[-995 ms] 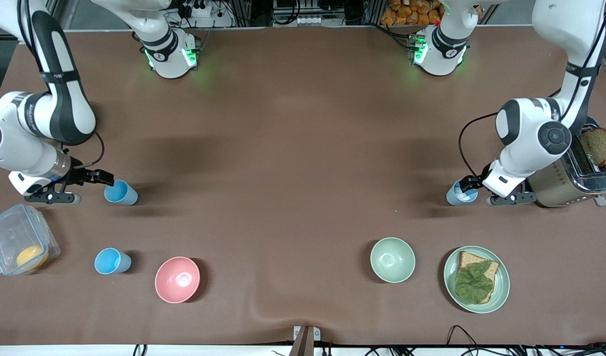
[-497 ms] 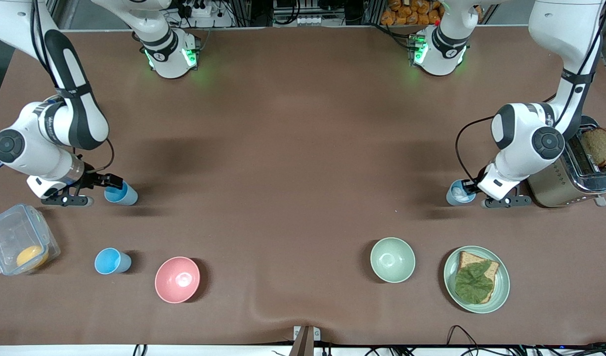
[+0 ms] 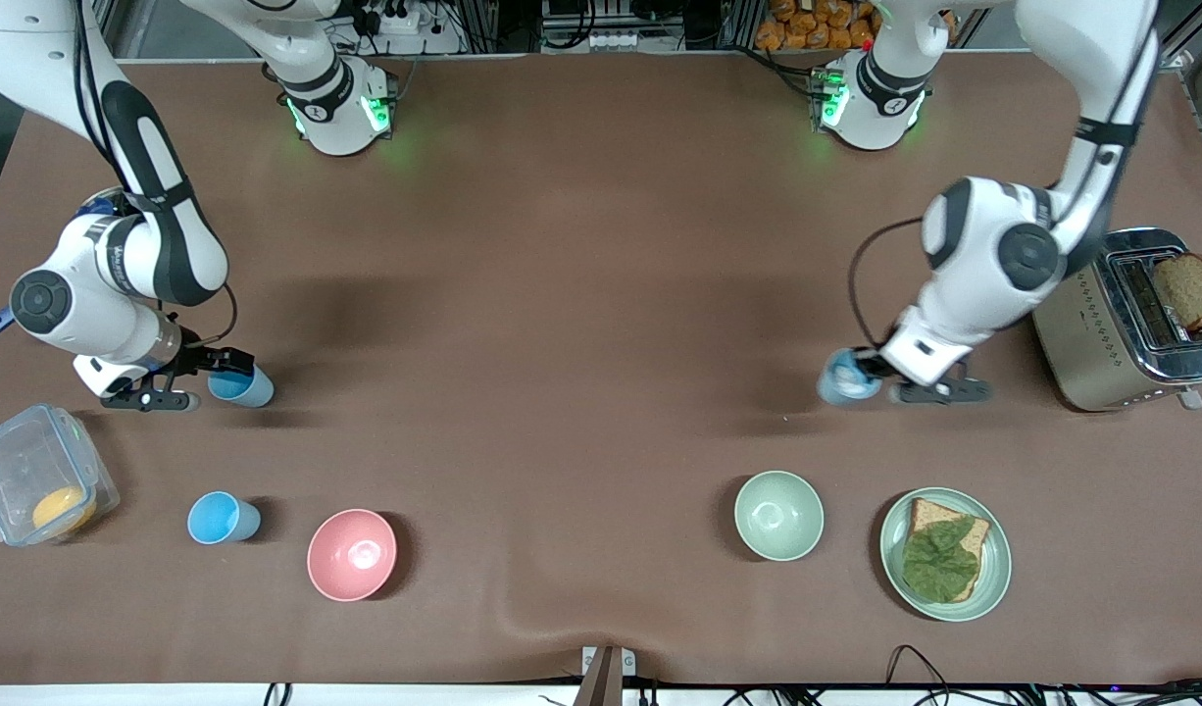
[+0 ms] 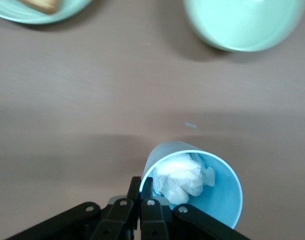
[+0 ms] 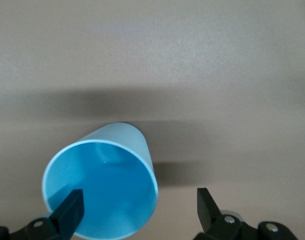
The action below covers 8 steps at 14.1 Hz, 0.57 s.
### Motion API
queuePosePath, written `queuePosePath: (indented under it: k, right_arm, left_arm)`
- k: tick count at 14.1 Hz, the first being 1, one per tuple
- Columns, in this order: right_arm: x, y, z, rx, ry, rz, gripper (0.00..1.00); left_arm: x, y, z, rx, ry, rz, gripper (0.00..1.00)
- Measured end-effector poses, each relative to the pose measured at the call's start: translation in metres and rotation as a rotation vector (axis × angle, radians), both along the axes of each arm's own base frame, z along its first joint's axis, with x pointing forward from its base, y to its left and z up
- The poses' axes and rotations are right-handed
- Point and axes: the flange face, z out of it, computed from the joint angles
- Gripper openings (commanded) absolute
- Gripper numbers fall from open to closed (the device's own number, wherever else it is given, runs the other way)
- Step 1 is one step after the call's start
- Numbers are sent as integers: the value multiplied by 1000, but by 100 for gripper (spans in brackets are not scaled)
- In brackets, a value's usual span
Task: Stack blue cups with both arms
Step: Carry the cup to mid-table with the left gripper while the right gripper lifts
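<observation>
Gripping a blue cup [image 3: 844, 380] holding crumpled white paper [image 4: 180, 176], the left gripper [image 3: 872, 371] pinches its rim. The right gripper [image 3: 226, 364] straddles another cup's [image 3: 240, 385] rim, jaws wide. No writing is readable.

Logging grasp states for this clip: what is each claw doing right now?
Left claw: shut on the rim of the grey-blue cup, which has crumpled white stuff inside.
Right claw: open, one finger inside the sky-blue cup, not closed yet.

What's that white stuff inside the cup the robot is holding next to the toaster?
The left gripper pinches the rim of a blue cup. A crumpled white wad, like paper, sits inside. It covers the cup's bottom, so what lies under it stays hidden.
</observation>
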Motion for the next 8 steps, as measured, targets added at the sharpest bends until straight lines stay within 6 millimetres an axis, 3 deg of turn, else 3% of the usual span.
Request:
queuePosePath:
  k: [2,4,5,6,8]
  right_arm:
    - [0,-1,-7,-2,-3,0,96]
    - [2,-1,-13,-5,-16,0,34]
    - [2,-2,-15,-6,-18,0,13]
    - [2,-2,-16,-6,-19,1,3]
    - [2,-1,-17,-6,-19,1,0]
  left_arm:
    - [-19,-66,8,-35,8,29,0]
    - [-41,-125,10,-59,17,45,0]
    - [-53,-155,7,-76,19,57,0]
    - [-69,-186,0,-95,26,75,0]
    - [-97,-234,-16,-100,43,92,0]
